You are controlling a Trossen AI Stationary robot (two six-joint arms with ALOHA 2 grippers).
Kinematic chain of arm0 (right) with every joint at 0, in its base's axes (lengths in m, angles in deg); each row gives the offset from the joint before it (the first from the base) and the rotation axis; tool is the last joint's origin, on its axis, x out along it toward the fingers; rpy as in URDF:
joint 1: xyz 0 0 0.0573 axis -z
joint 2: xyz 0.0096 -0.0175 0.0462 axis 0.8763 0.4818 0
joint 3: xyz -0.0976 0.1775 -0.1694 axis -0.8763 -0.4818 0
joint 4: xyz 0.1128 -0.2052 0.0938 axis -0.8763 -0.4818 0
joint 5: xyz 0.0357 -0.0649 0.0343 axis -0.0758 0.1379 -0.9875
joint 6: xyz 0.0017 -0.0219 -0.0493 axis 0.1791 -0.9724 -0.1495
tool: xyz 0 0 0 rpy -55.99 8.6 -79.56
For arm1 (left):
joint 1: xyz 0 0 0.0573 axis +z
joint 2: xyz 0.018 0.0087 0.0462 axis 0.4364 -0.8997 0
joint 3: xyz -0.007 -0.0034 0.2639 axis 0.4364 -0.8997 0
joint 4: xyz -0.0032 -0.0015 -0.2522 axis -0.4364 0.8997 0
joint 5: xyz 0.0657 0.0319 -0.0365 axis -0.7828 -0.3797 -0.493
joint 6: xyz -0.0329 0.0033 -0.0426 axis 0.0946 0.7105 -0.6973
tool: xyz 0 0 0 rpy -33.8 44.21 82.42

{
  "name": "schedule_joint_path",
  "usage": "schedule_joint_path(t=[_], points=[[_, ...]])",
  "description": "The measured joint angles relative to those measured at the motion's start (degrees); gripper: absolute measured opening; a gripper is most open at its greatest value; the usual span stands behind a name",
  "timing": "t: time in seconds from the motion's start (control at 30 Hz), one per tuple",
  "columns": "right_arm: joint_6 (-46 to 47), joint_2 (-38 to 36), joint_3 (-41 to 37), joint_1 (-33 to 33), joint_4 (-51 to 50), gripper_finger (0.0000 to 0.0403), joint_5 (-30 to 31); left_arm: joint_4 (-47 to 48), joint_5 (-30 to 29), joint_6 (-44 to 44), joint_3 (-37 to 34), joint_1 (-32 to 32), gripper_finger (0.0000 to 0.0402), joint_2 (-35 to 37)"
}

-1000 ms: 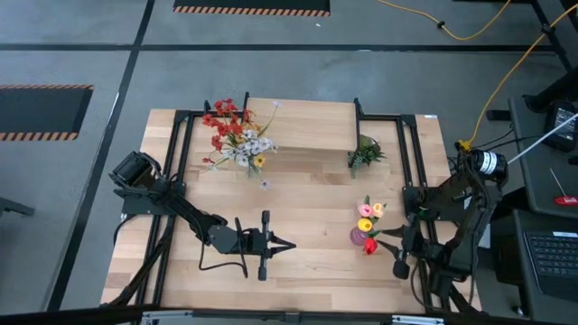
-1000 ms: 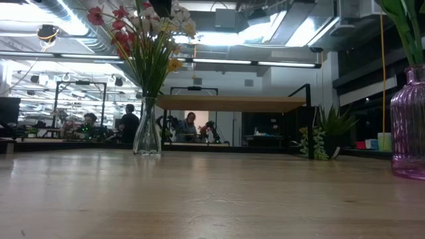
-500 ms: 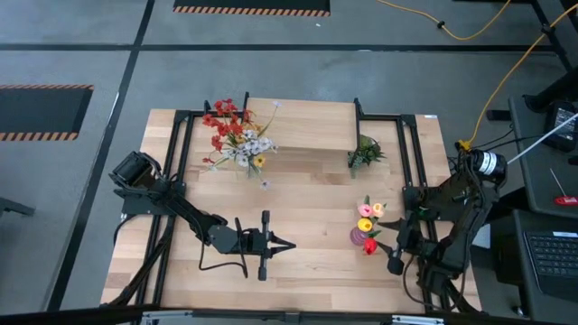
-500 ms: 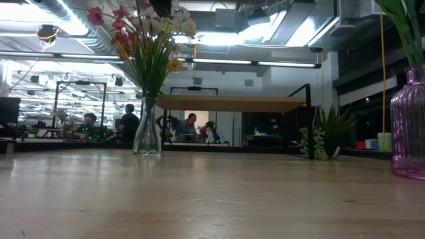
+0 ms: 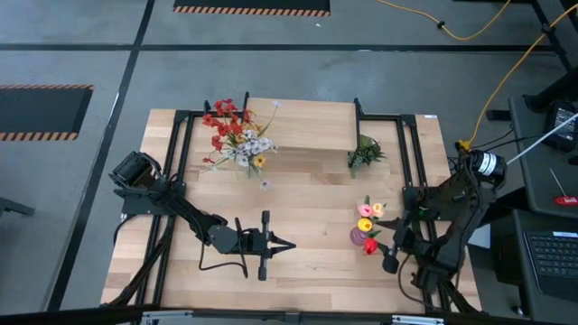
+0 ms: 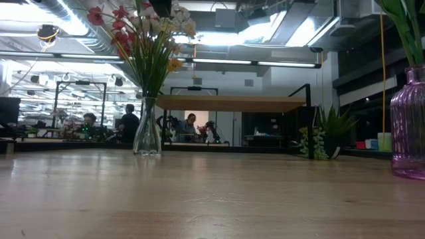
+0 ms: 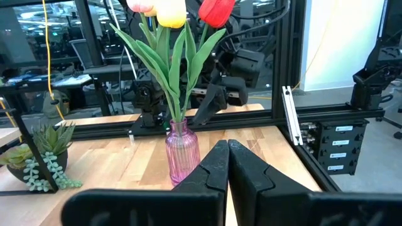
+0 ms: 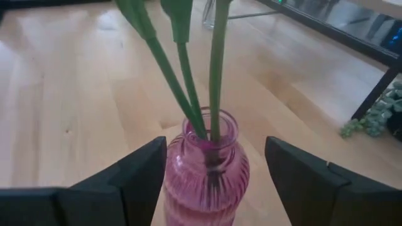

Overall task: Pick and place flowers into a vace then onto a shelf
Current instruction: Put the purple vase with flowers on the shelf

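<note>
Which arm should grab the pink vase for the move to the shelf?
Right, probably. Its end effector is open with the fingers either side of the pink vase holding the tulips. The left end effector is shut, mid-table, apart from the vase. The shelf stands at the far edge.

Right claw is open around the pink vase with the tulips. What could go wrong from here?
1. The pink vase is narrow and the tulips stand tall, so a push from one finger of the right claw could tip it.
2. Stems lean loosely in the neck; a jerky lift toward the shelf may shake one out.
</note>
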Motion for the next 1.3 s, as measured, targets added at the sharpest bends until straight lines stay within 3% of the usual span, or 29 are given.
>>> schedule_joint_path(t=[1.1,1.3], points=[[-1.7,6.6,0.0,6.2,4.5,0.0269,5.3,0.1,0.0,0.0,0.0,0.0,0.0002,0.0],[-2.5,6.6,0.0,6.2,4.5,0.0204,5.3,0.1,0.0,0.0,0.0,0.0,0.0005,0.0]])
